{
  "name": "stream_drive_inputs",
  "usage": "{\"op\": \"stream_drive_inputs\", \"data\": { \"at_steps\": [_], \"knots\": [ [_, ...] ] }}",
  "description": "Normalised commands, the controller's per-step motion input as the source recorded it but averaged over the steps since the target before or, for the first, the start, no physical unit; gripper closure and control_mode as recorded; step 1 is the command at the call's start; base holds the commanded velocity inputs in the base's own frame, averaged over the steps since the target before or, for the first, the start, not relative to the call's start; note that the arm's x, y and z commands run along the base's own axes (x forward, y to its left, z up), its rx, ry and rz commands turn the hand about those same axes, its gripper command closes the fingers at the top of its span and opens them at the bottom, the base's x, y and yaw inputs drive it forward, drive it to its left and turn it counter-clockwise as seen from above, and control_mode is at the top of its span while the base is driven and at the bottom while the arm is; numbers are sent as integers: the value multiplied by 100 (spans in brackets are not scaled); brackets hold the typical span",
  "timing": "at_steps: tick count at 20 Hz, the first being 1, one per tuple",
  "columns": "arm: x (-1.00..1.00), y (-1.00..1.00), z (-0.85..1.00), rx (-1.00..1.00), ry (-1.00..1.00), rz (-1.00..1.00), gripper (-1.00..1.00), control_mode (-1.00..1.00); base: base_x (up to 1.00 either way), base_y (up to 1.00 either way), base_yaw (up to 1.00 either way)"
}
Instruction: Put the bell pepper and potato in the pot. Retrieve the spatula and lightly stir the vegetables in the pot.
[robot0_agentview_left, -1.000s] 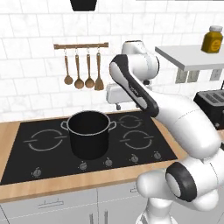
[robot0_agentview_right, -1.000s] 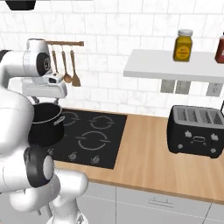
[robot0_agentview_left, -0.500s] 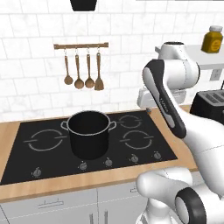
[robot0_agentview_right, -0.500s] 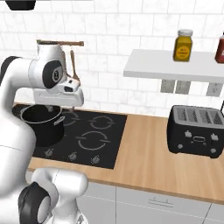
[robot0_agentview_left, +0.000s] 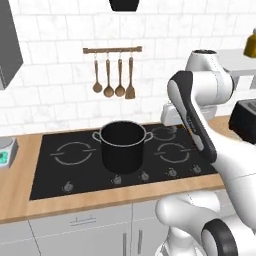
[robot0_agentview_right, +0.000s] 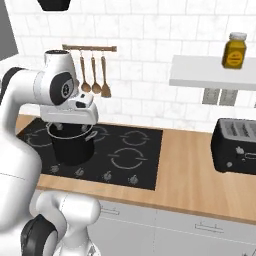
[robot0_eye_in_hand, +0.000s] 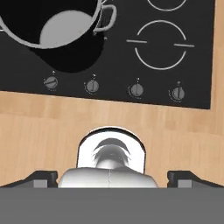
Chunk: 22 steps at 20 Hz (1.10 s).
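While the arm is raised high over the front edge of the desk (robot0_eye_in_hand: 39, 118), the claw (robot0_eye_in_hand: 112, 177) stands wide and carries nothing, so no vegetable is in hand. The pot (robot0_agentview_left: 123, 145) sits on the cooktop (robot0_agentview_left: 60, 172) near its middle, open-topped to receive them.

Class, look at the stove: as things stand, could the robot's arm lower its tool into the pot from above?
Probably yes. The pot stands uncovered on the hob with open space above its rim, and the tool is open, holding nothing, nearby.
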Motion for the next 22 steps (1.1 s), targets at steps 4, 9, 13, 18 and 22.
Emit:
{"op": "stream_drive_inputs", "data": {
  "at_steps": [4,9,13,18,22],
  "knots": [
    [0,0,0,0,0,0,-100,100,-13,100,-7],
    [0,0,0,0,0,0,-100,100,2,100,-11],
    [0,0,0,0,0,0,-100,100,25,75,-13],
    [0,0,0,0,0,0,-100,100,45,45,-12],
    [0,0,0,0,0,0,-100,100,21,54,-7]
  ]
}}
